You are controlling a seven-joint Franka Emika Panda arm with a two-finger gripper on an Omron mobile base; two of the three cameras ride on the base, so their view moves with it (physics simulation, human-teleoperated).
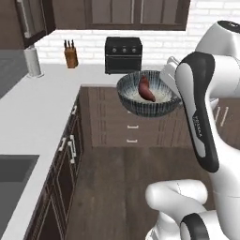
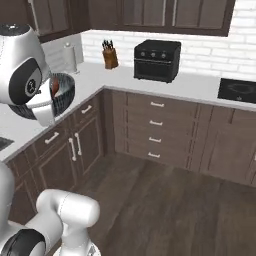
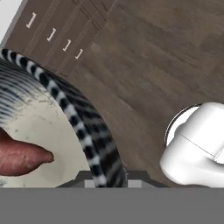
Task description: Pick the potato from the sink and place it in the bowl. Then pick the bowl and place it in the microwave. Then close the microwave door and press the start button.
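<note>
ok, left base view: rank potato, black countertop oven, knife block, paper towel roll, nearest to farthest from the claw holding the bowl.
The claw itself is hidden behind the arm, at the bowl's right rim.
1. potato, inside the bowl.
2. black countertop oven, on the back counter behind the bowl.
3. knife block, further left.
4. paper towel roll, far left.

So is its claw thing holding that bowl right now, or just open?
Gripper: shut on the bowl, which hangs in the air above the floor with the potato inside; the jaws themselves are hidden behind the rim.
</note>
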